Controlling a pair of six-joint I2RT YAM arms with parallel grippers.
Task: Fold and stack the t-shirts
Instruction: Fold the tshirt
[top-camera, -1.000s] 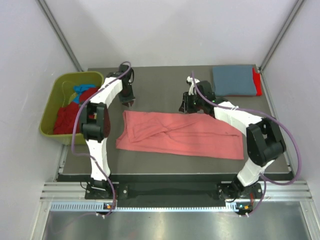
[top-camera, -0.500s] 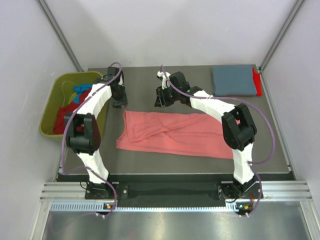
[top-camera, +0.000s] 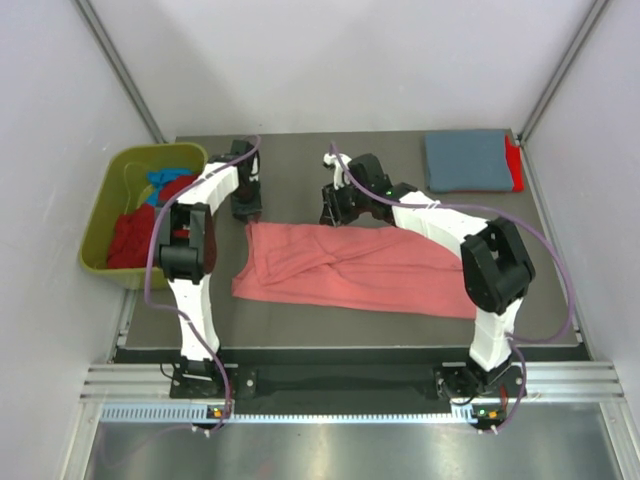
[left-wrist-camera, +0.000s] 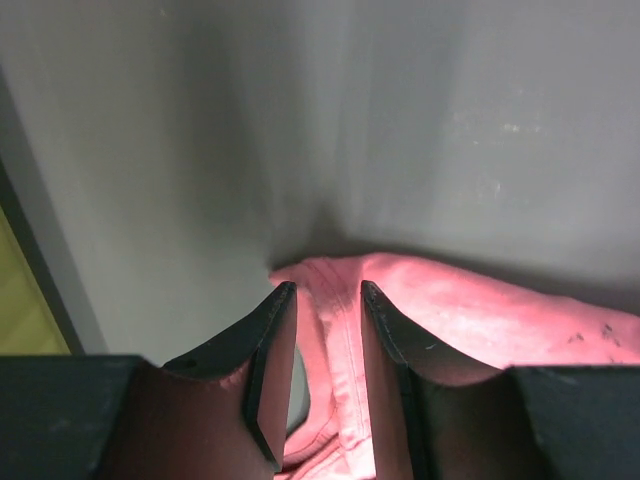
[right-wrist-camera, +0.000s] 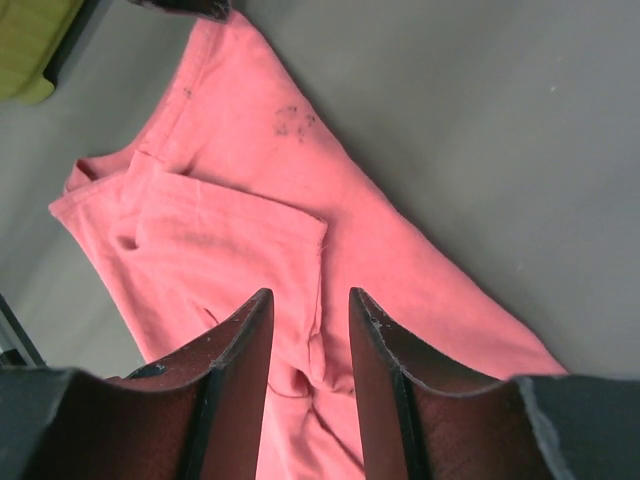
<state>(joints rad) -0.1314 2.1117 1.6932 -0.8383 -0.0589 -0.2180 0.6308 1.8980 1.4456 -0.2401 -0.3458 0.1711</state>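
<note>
A large salmon-pink t-shirt (top-camera: 360, 270) lies half folded in a long band across the middle of the table. My left gripper (top-camera: 246, 210) is low at its far left corner. In the left wrist view this gripper (left-wrist-camera: 325, 287) is open, its fingers astride the pink hem (left-wrist-camera: 345, 330) with a gap on both sides. My right gripper (top-camera: 333, 213) hovers at the shirt's far edge, right of the left one. Its wrist view shows it (right-wrist-camera: 308, 293) open above the pink cloth (right-wrist-camera: 230, 230), a fold crease running between the fingers. A folded grey-blue t-shirt (top-camera: 465, 160) lies on a red one (top-camera: 514, 165) at the back right.
An olive-green bin (top-camera: 100, 215) stands off the table's left edge, holding red t-shirts (top-camera: 130, 235) and a bright blue one (top-camera: 160, 180). Grey walls close in on the left, right and back. A metal rail runs along the near edge.
The right gripper has moved left along the shirt's far edge, and the left one has shifted slightly. Both jaws stand wider than a second ago. The pink shirt has not moved.
</note>
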